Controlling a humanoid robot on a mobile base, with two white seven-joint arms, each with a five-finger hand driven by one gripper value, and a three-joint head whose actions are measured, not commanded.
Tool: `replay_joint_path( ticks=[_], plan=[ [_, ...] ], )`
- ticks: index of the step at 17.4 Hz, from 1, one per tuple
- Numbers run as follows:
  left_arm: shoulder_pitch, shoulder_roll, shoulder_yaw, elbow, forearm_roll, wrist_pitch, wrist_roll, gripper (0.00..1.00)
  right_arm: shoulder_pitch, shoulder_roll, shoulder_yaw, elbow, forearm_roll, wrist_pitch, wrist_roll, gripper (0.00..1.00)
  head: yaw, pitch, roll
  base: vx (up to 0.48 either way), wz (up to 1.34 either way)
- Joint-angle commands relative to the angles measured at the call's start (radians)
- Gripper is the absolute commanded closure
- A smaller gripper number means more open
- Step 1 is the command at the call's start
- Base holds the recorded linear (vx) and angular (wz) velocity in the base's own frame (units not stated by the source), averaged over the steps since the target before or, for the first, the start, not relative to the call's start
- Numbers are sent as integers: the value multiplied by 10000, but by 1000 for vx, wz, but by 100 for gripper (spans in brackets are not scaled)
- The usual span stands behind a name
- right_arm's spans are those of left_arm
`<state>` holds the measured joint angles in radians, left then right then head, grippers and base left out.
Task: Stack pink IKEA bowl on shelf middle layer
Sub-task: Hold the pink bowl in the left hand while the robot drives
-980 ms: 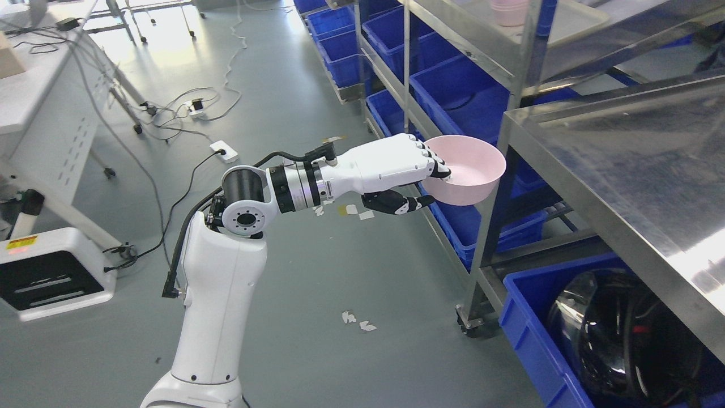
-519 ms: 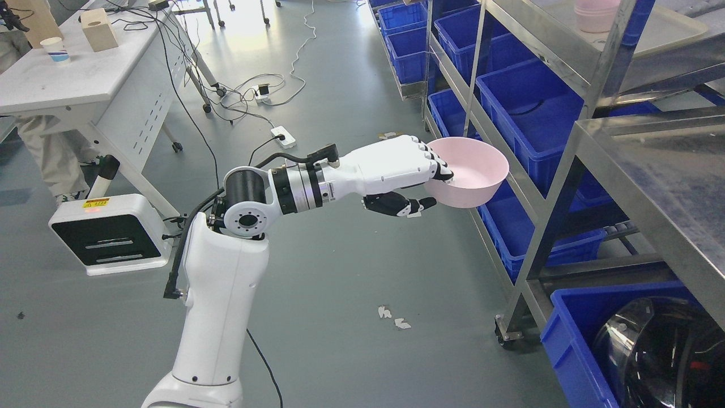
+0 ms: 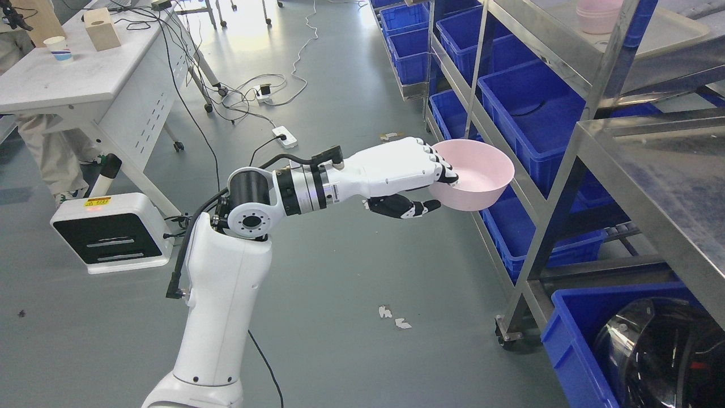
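Observation:
My left hand [image 3: 436,187] is shut on the near rim of a pink bowl [image 3: 478,178], fingers over the rim and thumb under it. It holds the bowl upright in the air beside the steel shelf rack [image 3: 600,85], in front of its lower blue bins. A stack of pink bowls [image 3: 597,14] stands on a tray on a higher shelf layer at the top right. My right hand is out of view.
Blue bins [image 3: 527,102] fill the rack's lower layers. A steel table top [image 3: 674,175] juts in at the right, with a blue bin [image 3: 612,351] holding a dark helmet-like thing below. A white desk [image 3: 73,79], cables, a white box [image 3: 110,232] and a person's legs [image 3: 48,153] are at the left.
The camera view swung left between the oldest frame and half a second ago. Since then my left hand has carried the bowl slightly right, toward the rack.

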<state>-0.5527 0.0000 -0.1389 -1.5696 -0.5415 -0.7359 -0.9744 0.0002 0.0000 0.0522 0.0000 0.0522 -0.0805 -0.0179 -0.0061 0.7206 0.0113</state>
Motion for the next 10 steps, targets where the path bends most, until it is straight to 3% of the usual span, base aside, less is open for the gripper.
replay_joint_path(
  ticks=[1,10],
  plan=[
    [20,174,-145,-12,0,-4,3,99,44,-175,0,-175,0,-8,-5,0,0,0,0,0,0],
    [51,174,-160,-12,0,-4,3,99,44,-175,0,-175,0,-8,-5,0,0,0,0,55,115]
  ],
)
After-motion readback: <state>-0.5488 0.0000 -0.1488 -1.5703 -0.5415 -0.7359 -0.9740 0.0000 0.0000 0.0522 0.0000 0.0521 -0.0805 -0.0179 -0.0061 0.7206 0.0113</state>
